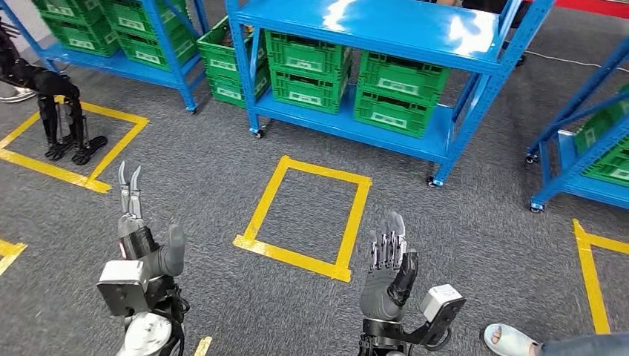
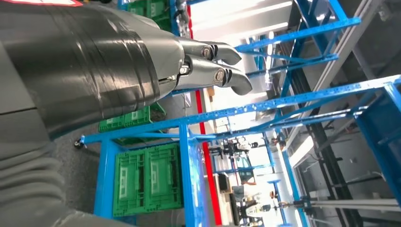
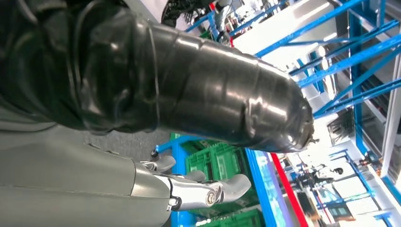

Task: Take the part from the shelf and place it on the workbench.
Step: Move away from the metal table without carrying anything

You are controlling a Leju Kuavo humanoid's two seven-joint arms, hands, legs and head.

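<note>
A blue shelf (image 1: 386, 37) stands ahead of me, with several green crates (image 1: 400, 93) on its lower level; the part itself cannot be made out. My left hand (image 1: 145, 237) is raised at the lower left, fingers straight and apart, holding nothing. My right hand (image 1: 389, 271) is raised at the lower middle, fingers extended and empty. Both hands hang well short of the shelf, above the grey carpet. In the left wrist view the fingers (image 2: 213, 64) point toward a blue shelf frame (image 2: 189, 142) with green crates (image 2: 146, 179). In the right wrist view the thumb (image 3: 213, 90) and fingers (image 3: 203, 189) are spread.
A yellow taped square (image 1: 308, 219) marks the floor between me and the shelf. A second blue shelf (image 1: 586, 148) stands at the right, another (image 1: 111, 30) at the back left. A dark legged robot (image 1: 52, 104) stands at the left. A person's foot (image 1: 508, 341) is at the lower right.
</note>
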